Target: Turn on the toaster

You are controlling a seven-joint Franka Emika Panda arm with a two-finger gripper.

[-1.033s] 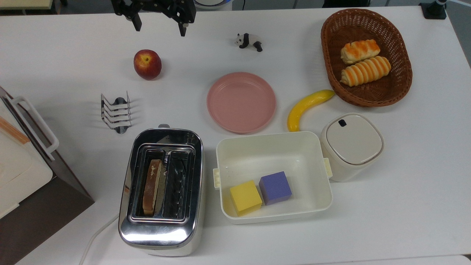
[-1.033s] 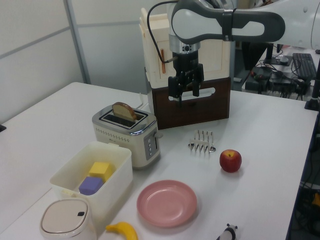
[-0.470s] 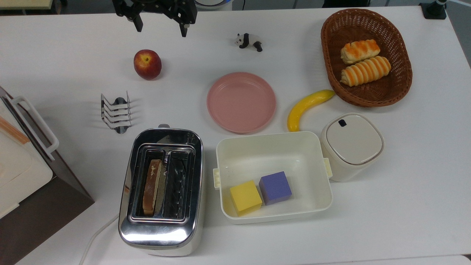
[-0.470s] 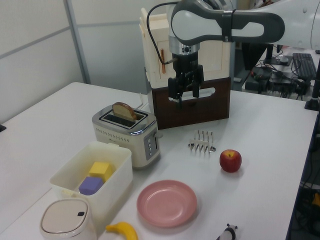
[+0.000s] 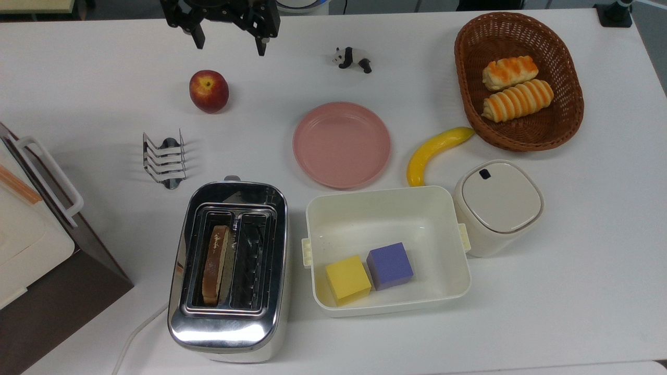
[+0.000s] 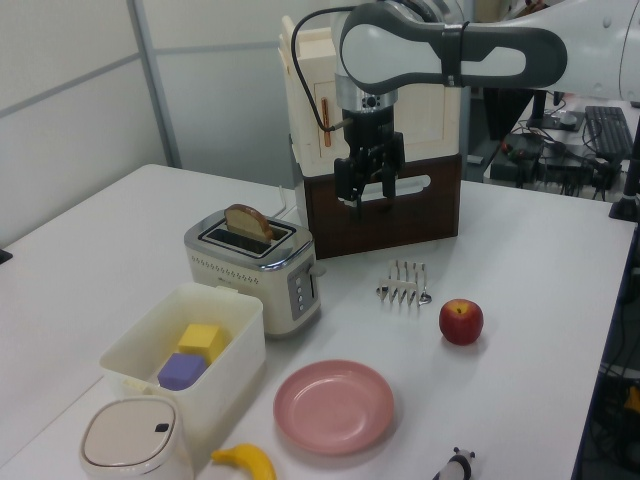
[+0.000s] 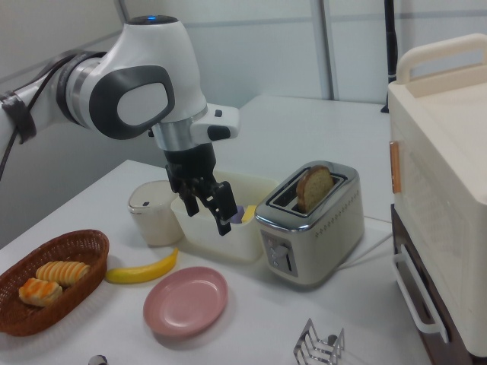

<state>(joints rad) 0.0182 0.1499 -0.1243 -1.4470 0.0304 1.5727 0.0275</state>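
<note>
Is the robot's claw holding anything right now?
No. The gripper hangs open and empty above the table, well away from the toaster, whose slice of bread sits in one slot.

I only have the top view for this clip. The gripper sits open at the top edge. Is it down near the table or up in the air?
Observer: Up in the air. In the left view the gripper hangs clear of the table.
Operator: Is the bread sunk into its slot?
Observer: No. The left view shows the bread slice sticking up above the top of the toaster.
Operator: Where are the controls?
Observer: The right view shows a button panel on the toaster's cream end face.
</note>
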